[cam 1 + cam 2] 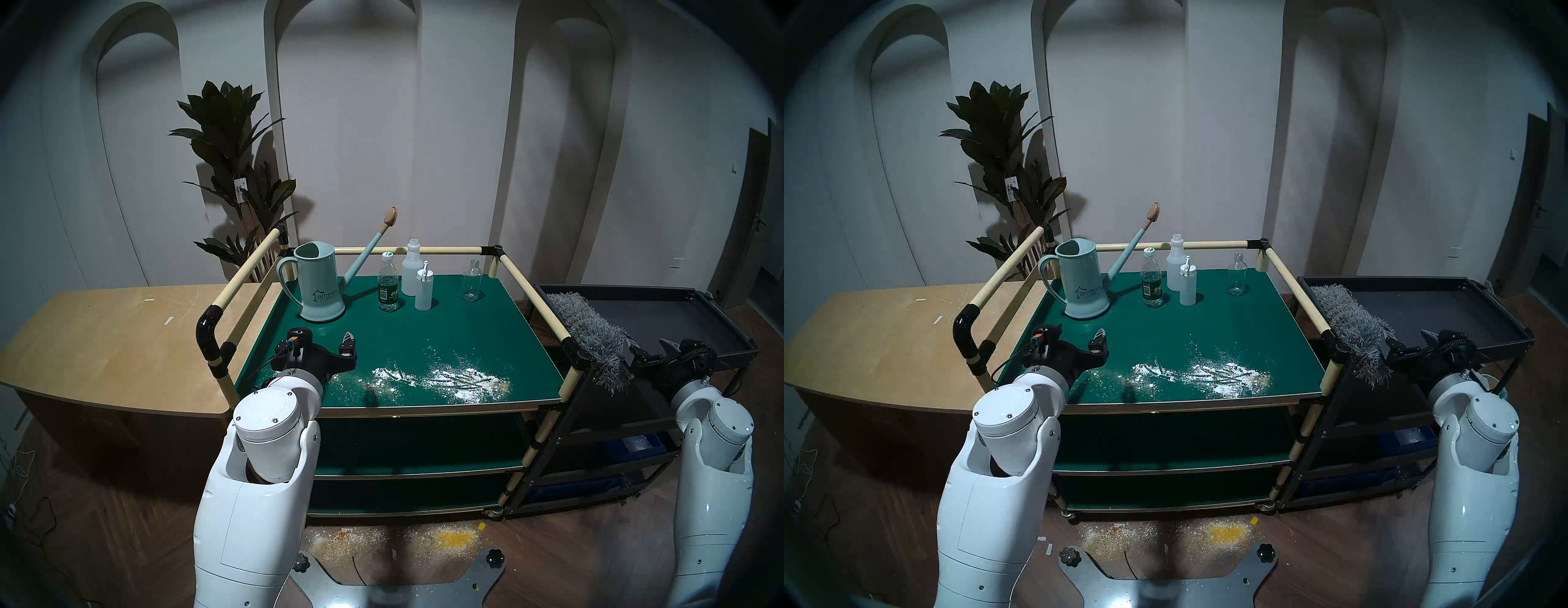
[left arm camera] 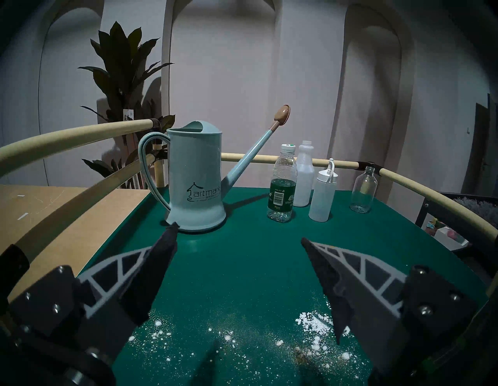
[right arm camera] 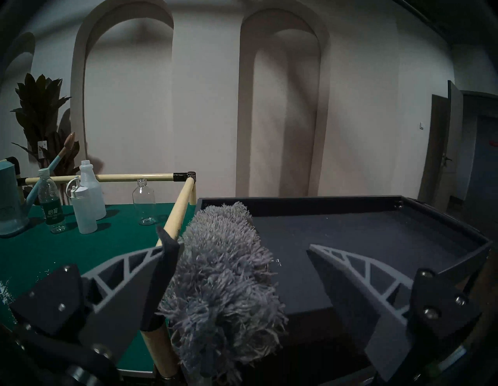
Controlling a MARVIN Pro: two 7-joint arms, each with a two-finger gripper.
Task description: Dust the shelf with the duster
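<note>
The right gripper (image 3: 237,242) hangs with fingers spread wide, grasping nothing, the duster (image 3: 223,283) between them but untouched. One duster: a shaggy grey oblong lying along the near-left edge of the black cart (image 1: 687,314), just beside the shelf's cream rail (image 1: 534,293). The left gripper (image 2: 239,234) is likewise spread and empty over the shelf (image 1: 407,335). One green shelf, strewn with white powder (image 1: 458,378) at its front, bears one watering can (image 1: 318,284) and four bottles (image 1: 388,282).
</note>
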